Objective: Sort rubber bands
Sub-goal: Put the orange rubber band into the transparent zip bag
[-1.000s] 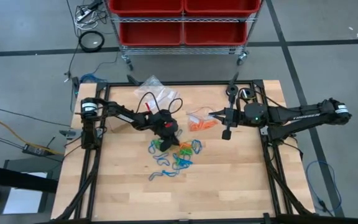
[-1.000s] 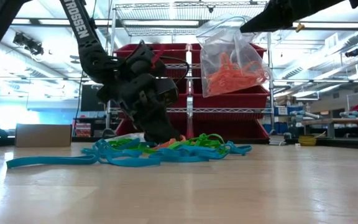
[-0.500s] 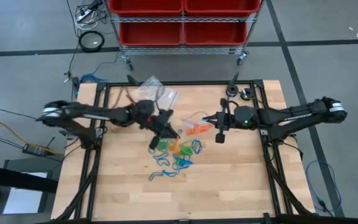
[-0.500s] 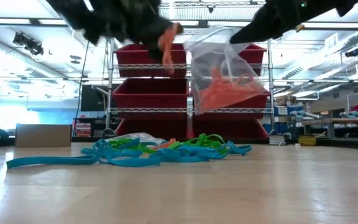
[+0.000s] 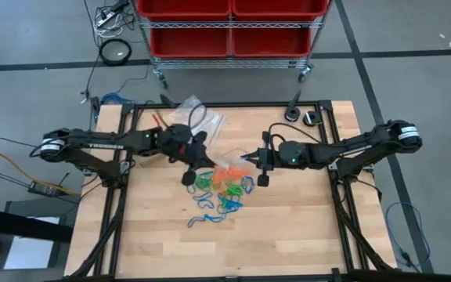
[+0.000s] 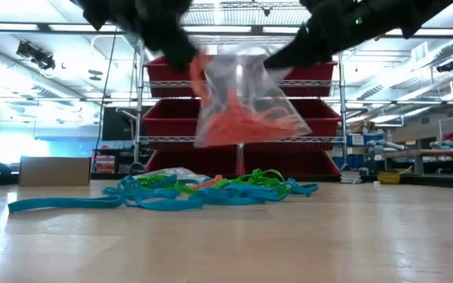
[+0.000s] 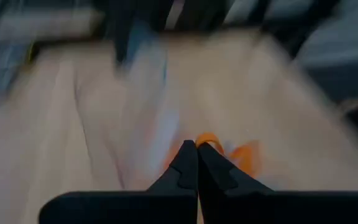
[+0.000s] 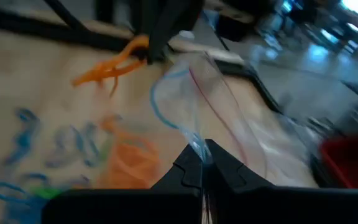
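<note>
Band pile [image 6: 211,191] lying on worktop [image 5: 288,227] below both tools. Left tool [image 7: 196,148] pinching orange band [image 8: 107,67], hanging just beside bag [image 6: 246,102] mouth. Right tool [image 8: 202,157] clamping bag rim, holding bag up.

- High view looks straight down on the whole worktop [image 5: 288,227] from well above.
- Low view sits at worktop level, facing the far red bins [image 6: 211,118].
- Wrist views look close past each claw.
- All share the bands [image 5: 224,188].
</note>
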